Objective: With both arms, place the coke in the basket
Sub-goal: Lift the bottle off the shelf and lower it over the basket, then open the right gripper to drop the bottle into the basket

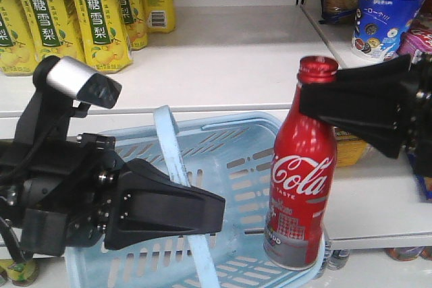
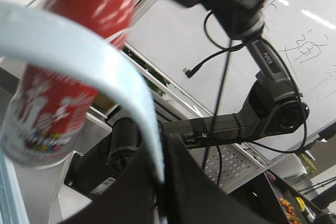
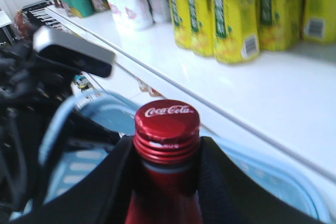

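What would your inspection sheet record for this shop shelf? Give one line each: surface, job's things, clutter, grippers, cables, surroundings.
Surface: white shelf, behind the basket.
Job's things: coke upright at the basket's right corner; handle raised.
Clutter: yellow cartons, blue cup on shelves.
Grippers: left gripper, jaws shut on handle; right gripper, jaws shut on coke's neck.
Cables: black cable along the right arm.
Surroundings: white board with writing.

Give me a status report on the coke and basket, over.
Left gripper shut on basket handle. Right gripper shut on coke neck. Coke upright at basket right corner, not released. Nothing seen blocking.
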Controlling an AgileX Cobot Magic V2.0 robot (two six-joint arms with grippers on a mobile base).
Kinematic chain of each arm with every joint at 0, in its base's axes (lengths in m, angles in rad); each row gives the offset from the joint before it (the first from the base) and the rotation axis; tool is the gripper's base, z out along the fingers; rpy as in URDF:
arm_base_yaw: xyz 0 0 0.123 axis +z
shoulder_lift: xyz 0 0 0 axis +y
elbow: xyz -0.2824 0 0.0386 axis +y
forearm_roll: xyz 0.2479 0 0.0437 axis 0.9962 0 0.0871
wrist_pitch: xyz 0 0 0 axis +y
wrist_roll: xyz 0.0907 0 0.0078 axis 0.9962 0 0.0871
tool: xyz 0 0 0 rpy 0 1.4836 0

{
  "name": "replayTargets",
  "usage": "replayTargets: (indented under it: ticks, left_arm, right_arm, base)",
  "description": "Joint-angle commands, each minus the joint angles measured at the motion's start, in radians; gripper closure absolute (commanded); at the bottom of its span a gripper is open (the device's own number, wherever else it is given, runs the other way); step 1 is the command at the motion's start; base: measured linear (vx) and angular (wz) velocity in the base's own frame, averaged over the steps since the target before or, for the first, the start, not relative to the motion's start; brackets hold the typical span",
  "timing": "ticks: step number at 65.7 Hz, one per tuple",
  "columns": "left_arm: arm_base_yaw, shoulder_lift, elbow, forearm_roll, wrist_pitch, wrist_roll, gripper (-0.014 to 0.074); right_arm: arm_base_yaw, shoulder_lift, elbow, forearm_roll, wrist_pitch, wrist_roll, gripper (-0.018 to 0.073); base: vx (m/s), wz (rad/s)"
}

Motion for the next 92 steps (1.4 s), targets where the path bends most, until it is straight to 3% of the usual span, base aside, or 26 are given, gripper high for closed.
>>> replayTargets:
  ticks: [1, 14, 26, 38, 51, 74, 84, 92]
  left_arm:
    - [-0.004, -0.026, -0.028, -0.099, -0.077, 0.008, 0.0603]
    - [-0.004, -0.026, -0.028, -0.1, -0.077, 0.008, 0.0603]
    - [-0.004, -0.026, -0.028, -0.1, -0.077, 0.008, 0.0603]
    - [-0.004, -0.026, -0.028, -0.1, -0.077, 0.008, 0.0603]
    - [-0.004, -0.026, -0.028, -0.1, -0.077, 0.008, 0.0603]
    - [-0.004, -0.026, -0.028, -0.1, -0.078, 0.008, 0.0603]
    - [-0.004, -0.026, -0.028, -0.1, -0.078, 0.008, 0.0603]
    - [-0.004, -0.026, -0.028, -0.1, -0.078, 0.008, 0.0603]
  right_arm:
    - [-0.005, -0.001, 0.028, 0.029, 0.058, -0.04, 0.0564]
    - [0.013, 0.033, 0.079, 0.052, 0.062, -0.066, 0.0564]
    - [0.148, 0.085, 0.079, 0.019, 0.129, -0.089, 0.0557]
    - [0.25, 0.117, 0.079, 0.0, 0.288, -0.1, 0.0514]
    - [0.253, 0.121, 0.079, 0.0, 0.305, -0.096, 0.0397]
    - [0.253, 0.119, 0.079, 0.001, 0.337, -0.092, 0.0067]
    - [0.253, 0.093, 0.079, 0.0, 0.355, -0.087, 0.0054]
    - [0.252, 0.035, 0.078, 0.0, 0.359, -0.087, 0.0124]
  base:
    - [0.0, 0.0]
    - [0.0, 0.0]
    - [0.0, 0.0]
    - [0.0, 0.0]
    - [0.0, 0.0]
    - [0.0, 0.0]
    - [0.0, 0.0]
    - [0.0, 0.0]
